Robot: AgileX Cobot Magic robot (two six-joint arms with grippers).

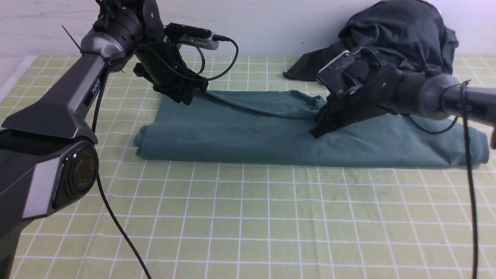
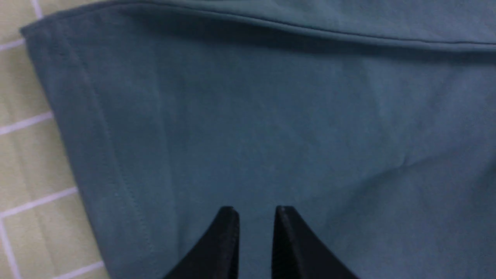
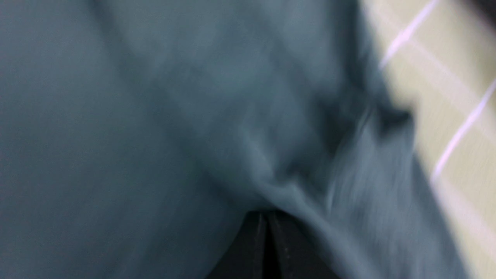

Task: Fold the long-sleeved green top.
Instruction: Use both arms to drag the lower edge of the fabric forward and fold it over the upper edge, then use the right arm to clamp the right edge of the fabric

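The green long-sleeved top (image 1: 252, 135) lies folded into a long band across the checked cloth, with part of its back edge folded forward. My left gripper (image 1: 186, 100) hangs over the band's far left corner. In the left wrist view its tips (image 2: 255, 211) stand a narrow gap apart above flat green fabric (image 2: 271, 116), with nothing between them. My right gripper (image 1: 314, 135) points down into the middle of the band. In the blurred right wrist view its jaws (image 3: 268, 217) are shut, and a ridge of green fabric (image 3: 116, 135) bunches against the tips. Whether any cloth is pinched cannot be told.
A heap of dark charcoal garments (image 1: 395, 35) lies at the back right against the wall, just behind my right arm. The yellow-green checked tablecloth (image 1: 248, 217) stretches in front of the top. A black cable (image 1: 471, 186) hangs from the right arm.
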